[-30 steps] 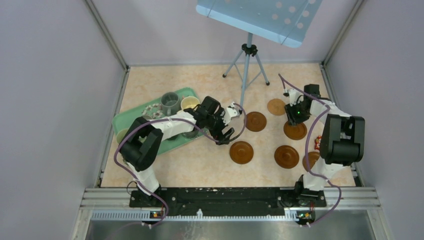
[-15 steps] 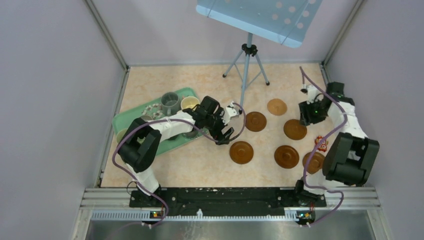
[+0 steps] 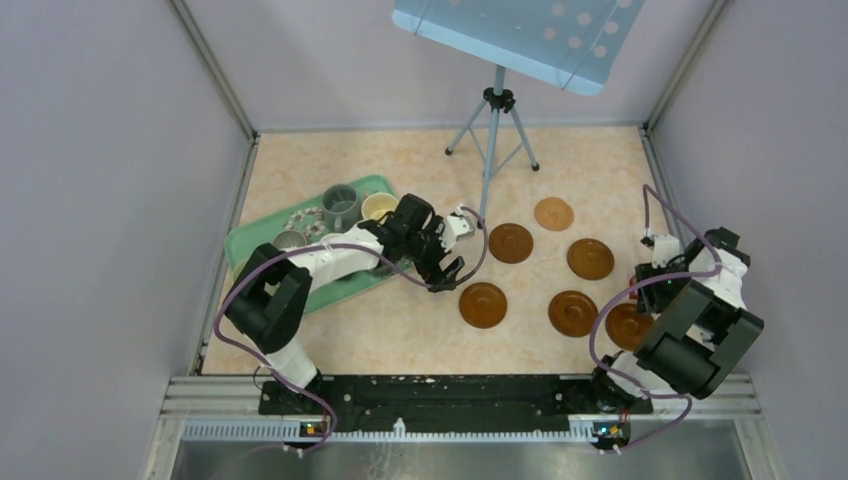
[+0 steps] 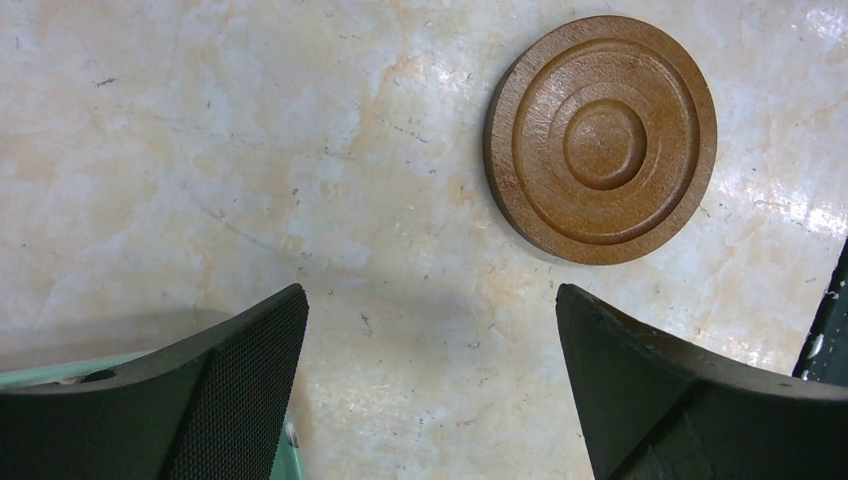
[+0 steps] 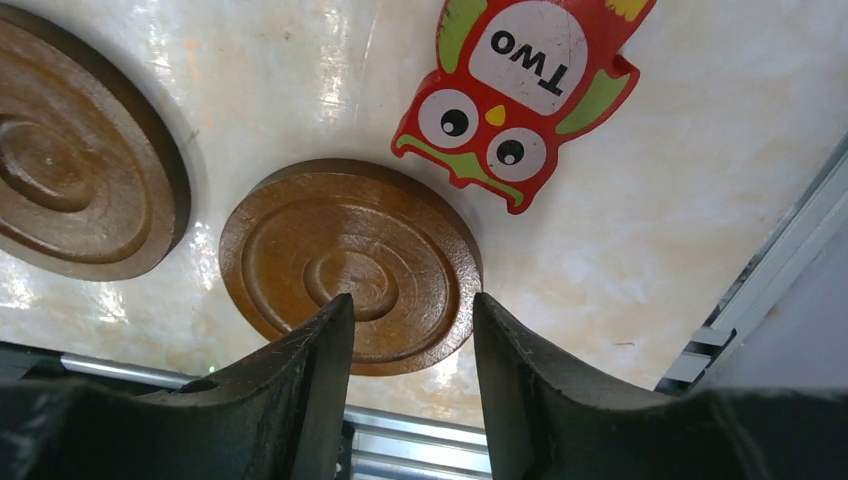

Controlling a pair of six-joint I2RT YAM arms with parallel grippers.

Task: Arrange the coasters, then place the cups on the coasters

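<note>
Several brown coasters lie right of centre, among them a pale one (image 3: 553, 213), one (image 3: 511, 243), one (image 3: 590, 259) and one (image 3: 483, 304). Cups stand on the green tray: a ribbed grey one (image 3: 341, 203) and a cream one (image 3: 378, 206). My left gripper (image 3: 447, 268) (image 4: 430, 292) hangs wide open over bare table by the tray's right corner, a coaster (image 4: 602, 138) ahead of it. My right gripper (image 5: 412, 300) is open partway, nothing between its fingers, hovering above the near-right coaster (image 5: 350, 265) (image 3: 625, 325).
A red owl card (image 5: 520, 95) lies just beyond that coaster, and another coaster (image 5: 70, 200) sits to its left. The green tray (image 3: 260, 240) is at the left. A tripod (image 3: 492, 130) stands at the back. A metal rail (image 5: 420, 440) runs along the near edge.
My right arm has swung from the far coasters back to the right edge, over the near-right coaster, jaws a little wider. The left arm has barely shifted.
</note>
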